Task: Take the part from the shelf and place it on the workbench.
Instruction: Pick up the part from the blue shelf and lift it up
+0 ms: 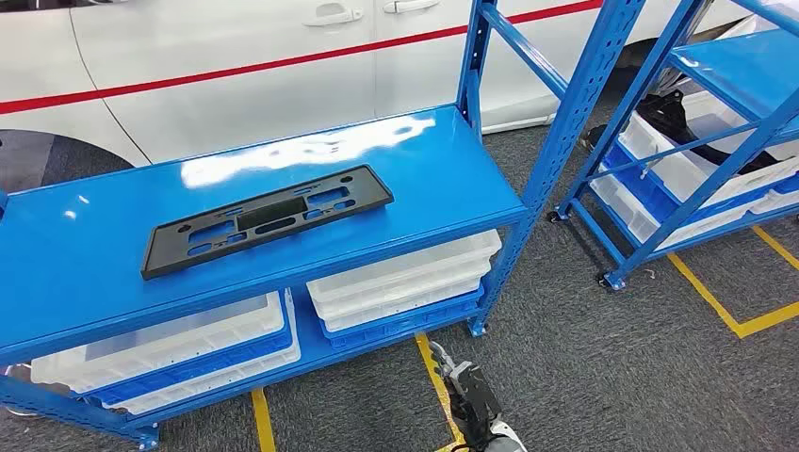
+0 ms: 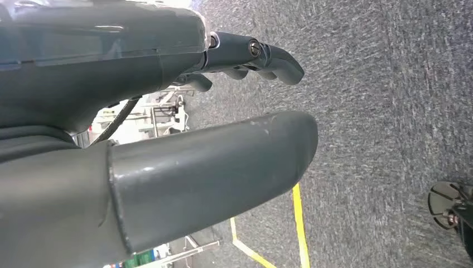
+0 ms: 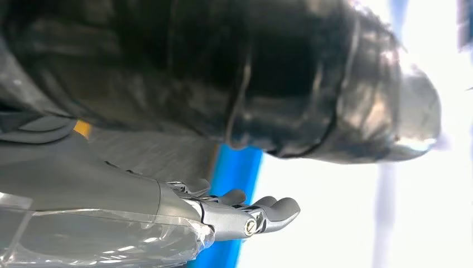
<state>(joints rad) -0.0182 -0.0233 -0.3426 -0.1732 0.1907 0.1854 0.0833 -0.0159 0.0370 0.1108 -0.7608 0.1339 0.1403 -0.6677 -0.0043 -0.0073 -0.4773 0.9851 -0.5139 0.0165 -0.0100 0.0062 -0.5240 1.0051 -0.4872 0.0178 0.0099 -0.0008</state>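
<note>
The part (image 1: 267, 217) is a long flat black plastic bracket with several cutouts. It lies on the top board of the blue shelf (image 1: 424, 151), left of the middle. My right hand (image 1: 471, 391) hangs low in front of the shelf, over the carpet, well below and to the right of the part. In the right wrist view the right hand (image 3: 223, 215) has its fingers stretched out and holds nothing. In the left wrist view my left hand (image 2: 167, 145) hangs over grey carpet, thumb and fingers apart, with nothing in it.
White and blue bins (image 1: 400, 282) fill the shelf's lower level. A second blue rack (image 1: 697, 179) with bins and black parts stands at the right. A white car with a red stripe (image 1: 236, 56) is behind. Yellow lines (image 1: 716, 301) mark the grey carpet.
</note>
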